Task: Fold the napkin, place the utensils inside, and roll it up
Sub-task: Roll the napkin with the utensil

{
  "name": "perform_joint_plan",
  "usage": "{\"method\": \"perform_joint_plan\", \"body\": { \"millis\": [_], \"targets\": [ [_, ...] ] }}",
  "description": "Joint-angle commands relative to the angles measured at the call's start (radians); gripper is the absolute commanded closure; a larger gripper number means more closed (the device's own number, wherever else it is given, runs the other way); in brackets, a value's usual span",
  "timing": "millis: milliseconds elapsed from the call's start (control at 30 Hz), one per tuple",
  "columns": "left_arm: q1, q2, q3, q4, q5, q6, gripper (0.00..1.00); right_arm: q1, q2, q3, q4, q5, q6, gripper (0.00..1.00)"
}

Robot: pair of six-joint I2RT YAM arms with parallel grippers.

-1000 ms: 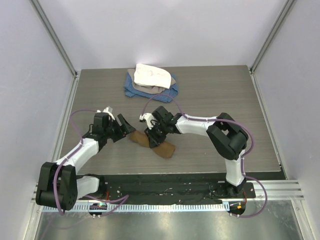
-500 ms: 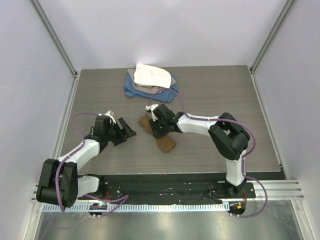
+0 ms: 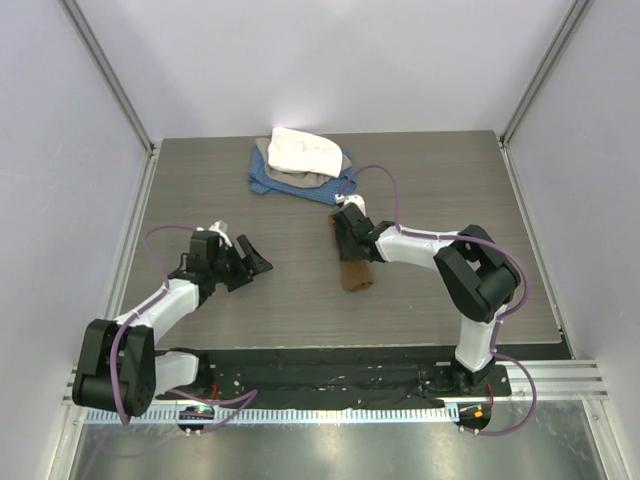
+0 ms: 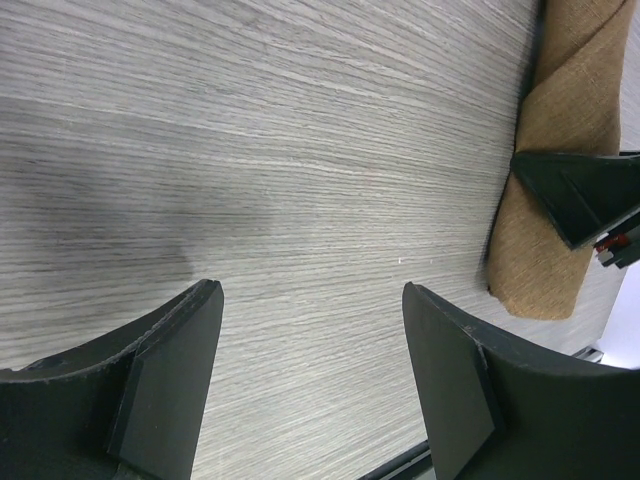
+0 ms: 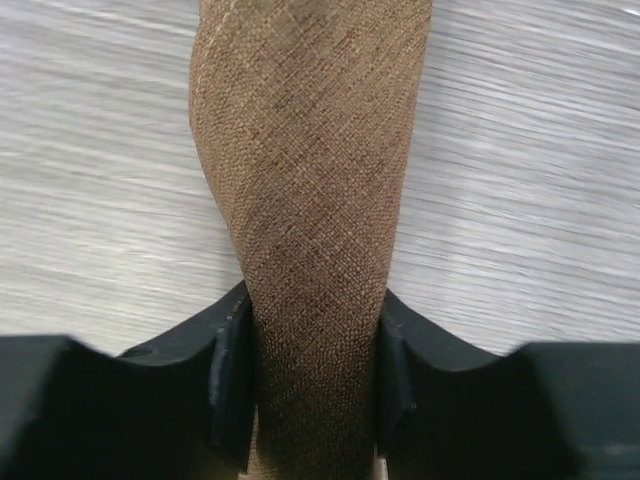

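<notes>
The napkin (image 3: 357, 275) lies rolled into a narrow tan-brown tube on the wooden table (image 3: 200, 180), a little right of the middle of the top view, its long axis running roughly up and down the frame. In the right wrist view the roll (image 5: 310, 150) stretches from the bottom centre to the top edge.

The right gripper (image 3: 352, 250) reaches in from the right side and sits at the upper end of the roll. Its two fingers (image 5: 232, 360) stand on either side of the cloth and press against it, and the roll looks narrower where they pinch it.

The left gripper (image 3: 248, 265) hangs over bare wood in the left half of the top view, well apart from the roll. Its fingers (image 4: 180, 350) are spread wide with nothing between them. In its own view the roll (image 4: 560, 150) shows at the right edge.

At the upper middle of the table, a white cloth (image 3: 300, 150) rests on top of a blue cloth (image 3: 270, 183).
</notes>
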Motion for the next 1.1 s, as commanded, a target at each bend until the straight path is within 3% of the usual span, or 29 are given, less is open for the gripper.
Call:
{"method": "perform_joint_plan", "body": {
  "millis": [0, 200, 500, 667, 833, 1067],
  "targets": [
    [0.004, -0.053, 0.031, -0.036, 0.001, 0.005, 0.22, -0.029, 0.008, -0.08, -0.161, 0.048, -0.005, 0.51],
    [0.005, -0.111, 0.102, -0.144, -0.043, 0.028, 0.17, -0.03, -0.065, -0.074, -0.124, -0.11, -0.065, 0.23],
    [0.057, -0.21, 0.241, -0.343, -0.062, 0.109, 0.08, -0.09, -0.243, -0.01, -0.095, -0.31, -0.079, 0.12],
    [0.107, -0.265, 0.349, -0.438, -0.102, 0.216, 0.0, -0.217, -0.371, -0.049, -0.022, -0.419, -0.064, 0.02],
    [0.124, -0.338, 0.421, -0.461, -0.14, 0.328, 0.0, -0.358, -0.58, -0.189, 0.11, -0.373, -0.042, 0.01],
    [0.124, -0.421, 0.377, -0.389, -0.122, 0.385, 0.0, -0.389, -0.773, -0.396, 0.278, -0.14, -0.093, 0.01]
  ]
}}
